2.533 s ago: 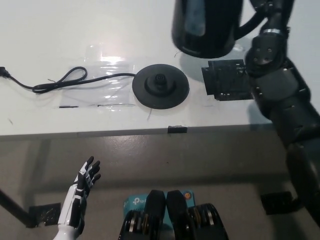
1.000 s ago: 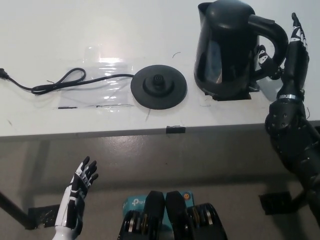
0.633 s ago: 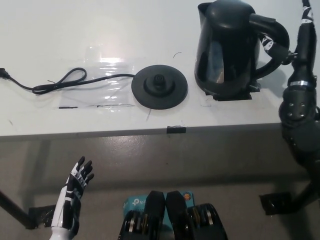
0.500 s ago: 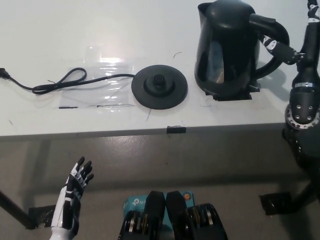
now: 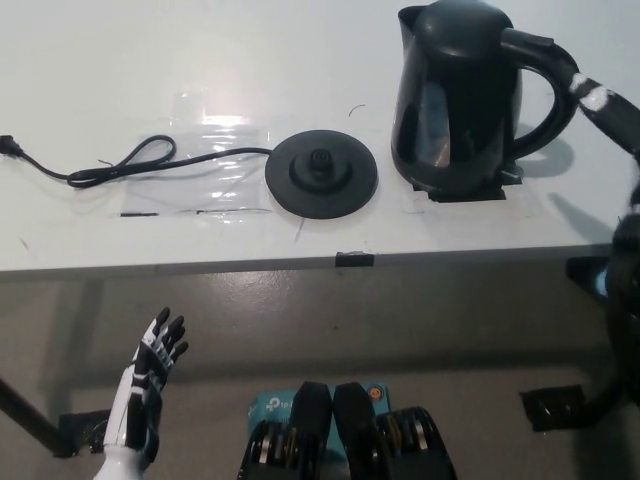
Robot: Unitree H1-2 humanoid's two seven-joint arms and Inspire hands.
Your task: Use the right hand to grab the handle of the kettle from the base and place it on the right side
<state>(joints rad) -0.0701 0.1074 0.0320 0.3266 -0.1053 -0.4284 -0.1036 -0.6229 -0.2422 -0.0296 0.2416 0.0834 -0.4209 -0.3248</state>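
The black kettle (image 5: 455,95) stands upright on the white table (image 5: 90,70), right of its round black base (image 5: 320,172), which is bare. The kettle's handle (image 5: 548,78) points right. My black right hand (image 5: 603,106) shows only partly at the picture's right edge, blurred. It is just off the handle, open and holding nothing, with the rest of it out of frame. Low at the left, below the table edge, my white left hand (image 5: 150,385) rests open.
A black power cable (image 5: 120,165) runs left from the base across a taped clear film (image 5: 215,130). A dark mat (image 5: 505,186) peeks out under the kettle. A black tape mark (image 5: 354,260) sits on the table's front edge.
The kettle was carried from above the table down onto the mat right of the base. My right hand let go of the handle and has drawn away to the right.
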